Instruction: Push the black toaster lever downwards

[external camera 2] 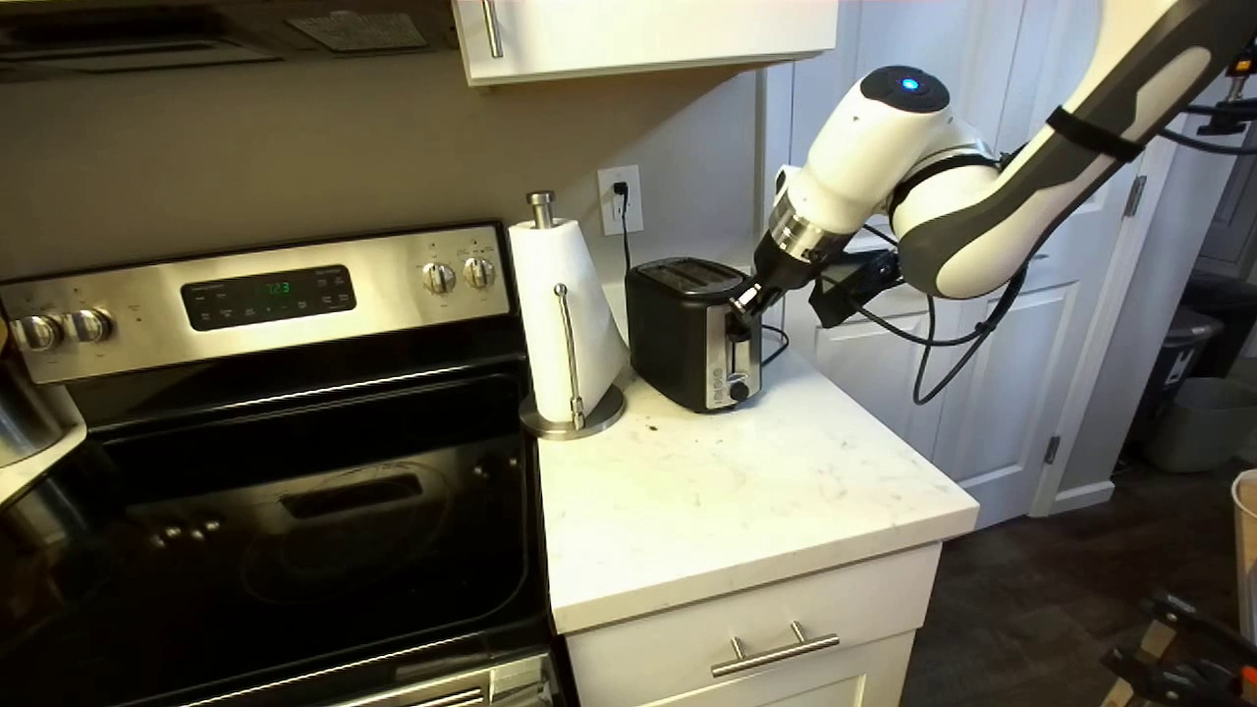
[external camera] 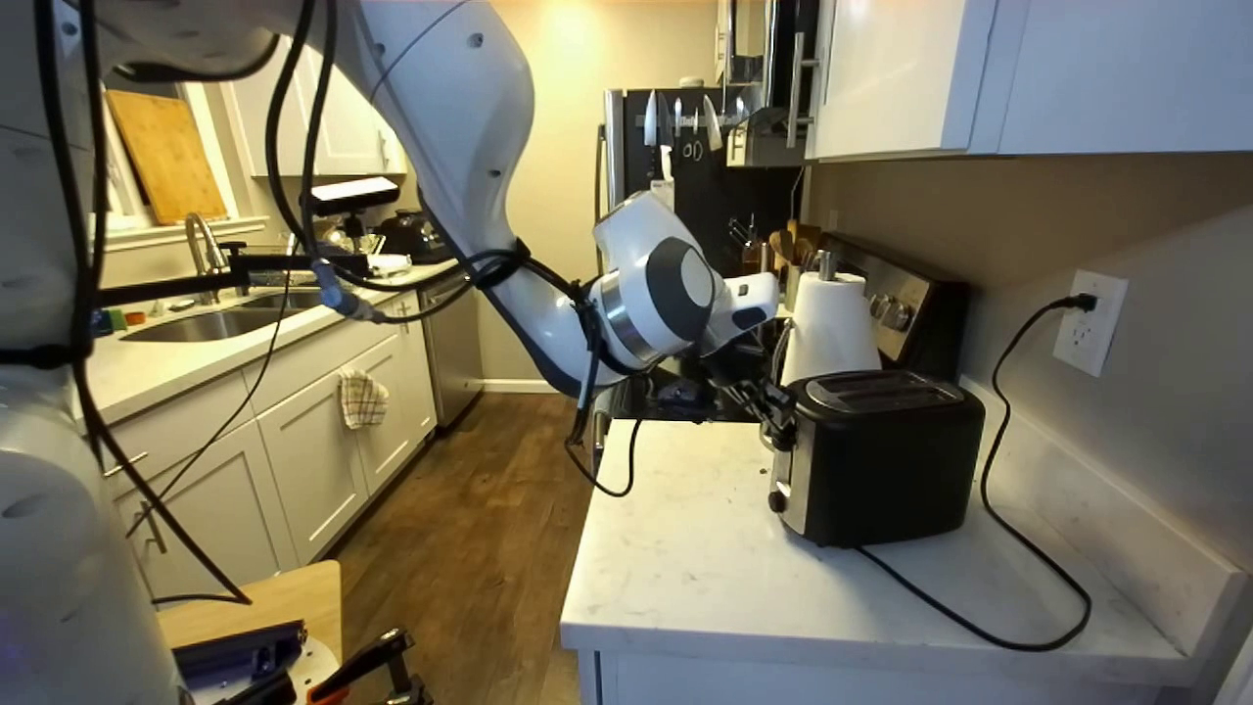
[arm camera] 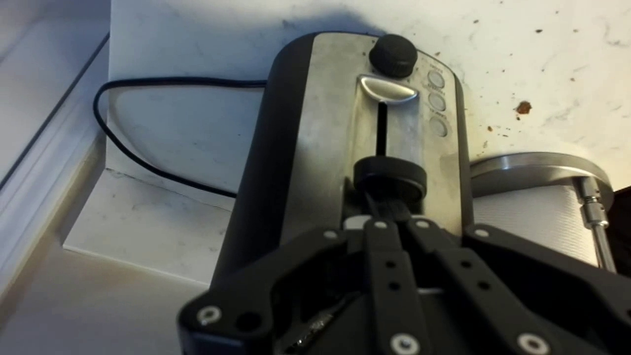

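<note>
The black toaster with a silver front panel stands on the counter in both exterior views [external camera: 886, 480] [external camera 2: 673, 339] and fills the middle of the wrist view [arm camera: 320, 133]. Its black lever [arm camera: 389, 175] is at the upper end of its slot, away from the dial. My gripper [arm camera: 390, 209] is shut, with its fingertips together right at the lever's upper side. The fingers hide part of the lever, and I cannot tell whether they touch it. In both exterior views the gripper [external camera: 780, 419] [external camera 2: 743, 312] reaches down at a slant to the toaster's front.
A paper towel roll on a metal stand [external camera: 830, 333] [external camera 2: 565, 324] is close beside the toaster. The toaster's cord [external camera: 1038, 563] loops over the counter [external camera: 685, 578] to a wall outlet [external camera: 1090, 323]. A stove [external camera 2: 295, 491] adjoins the counter. White cabinets [external camera: 901, 78] hang above.
</note>
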{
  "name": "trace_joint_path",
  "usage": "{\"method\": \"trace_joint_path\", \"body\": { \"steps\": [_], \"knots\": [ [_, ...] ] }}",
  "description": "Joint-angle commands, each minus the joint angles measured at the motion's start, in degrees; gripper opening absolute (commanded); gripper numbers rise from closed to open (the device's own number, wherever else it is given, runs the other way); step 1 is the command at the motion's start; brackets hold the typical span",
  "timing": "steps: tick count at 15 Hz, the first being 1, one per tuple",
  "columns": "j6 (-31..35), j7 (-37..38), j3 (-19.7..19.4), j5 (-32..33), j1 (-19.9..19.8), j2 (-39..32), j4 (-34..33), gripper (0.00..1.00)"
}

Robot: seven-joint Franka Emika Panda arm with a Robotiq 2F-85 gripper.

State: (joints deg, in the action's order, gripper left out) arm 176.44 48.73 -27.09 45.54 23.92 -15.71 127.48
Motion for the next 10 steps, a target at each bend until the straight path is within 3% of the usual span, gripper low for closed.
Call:
{"method": "trace_joint_path", "body": {
  "steps": [1, 10],
  "knots": [
    [2.3, 9.6, -6.9, 6.7, 5.7, -1.5, 0.6, 0.00],
    [7.7, 19.6, -15.9, 11.5, 14.0, -5.4, 0.1, 0.00]
  ]
}}
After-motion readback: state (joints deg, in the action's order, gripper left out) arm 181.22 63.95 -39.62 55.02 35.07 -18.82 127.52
